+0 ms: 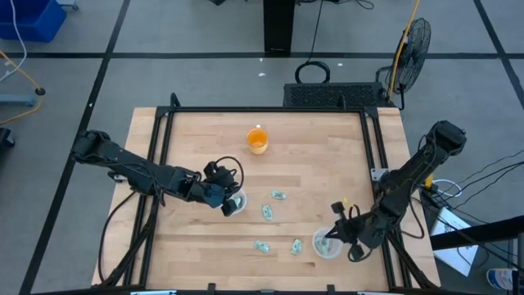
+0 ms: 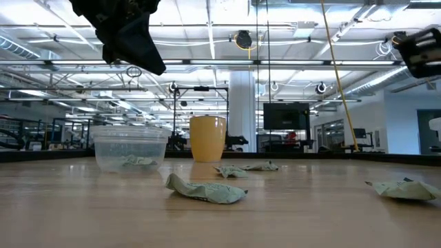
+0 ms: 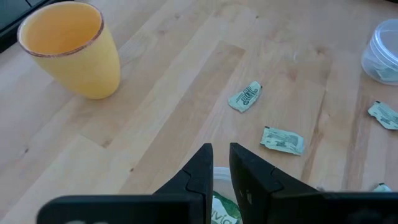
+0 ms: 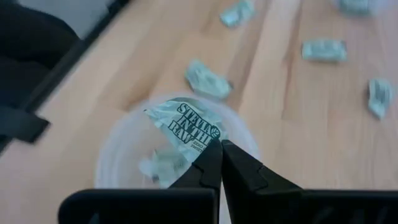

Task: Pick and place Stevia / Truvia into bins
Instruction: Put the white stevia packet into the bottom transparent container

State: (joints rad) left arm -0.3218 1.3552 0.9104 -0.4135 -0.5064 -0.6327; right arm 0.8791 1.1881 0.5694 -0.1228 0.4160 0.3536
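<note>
The surface (image 1: 327,156) is a light wooden butcher-block top in a black frame, set in a large hall with ceiling strip lights. An orange cup (image 1: 257,141) stands toward its far side. Four loose packets (image 1: 278,195) lie mid-surface. The right hand (image 4: 219,144), above the right bin (image 1: 327,245), is pinched closed on a Stevia packet (image 4: 186,124). The left hand (image 3: 221,149), fingers slightly parted, holds nothing visible above the left bin (image 1: 236,202).

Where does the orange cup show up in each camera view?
High view: orange cup at the table's far middle.
Low view: centre, just right of the clear cup.
Left wrist view: upper left.
Right wrist view: not in it.
Shared landmark: the loose sweetener packets on the wood.
</note>
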